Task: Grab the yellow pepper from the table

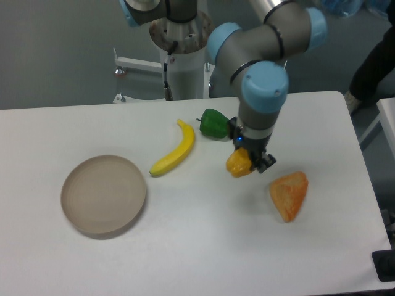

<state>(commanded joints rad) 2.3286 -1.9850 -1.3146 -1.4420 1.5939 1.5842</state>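
Note:
The yellow pepper (pixel 239 163) is a small lumpy yellow-orange piece right under my gripper (pixel 249 161), which comes down on it from above at the middle right of the white table (pixel 197 246). The dark fingers (pixel 265 161) stand on either side of the pepper and appear closed on it. I cannot tell whether the pepper still touches the tabletop or hangs just above it. The wrist hides the pepper's top and stem.
A green pepper (pixel 214 123) lies just behind and left of the gripper. A banana (pixel 174 150) lies to the left. An orange wedge-shaped piece (pixel 289 195) lies to the front right. A round beige plate (pixel 103 195) sits at the left.

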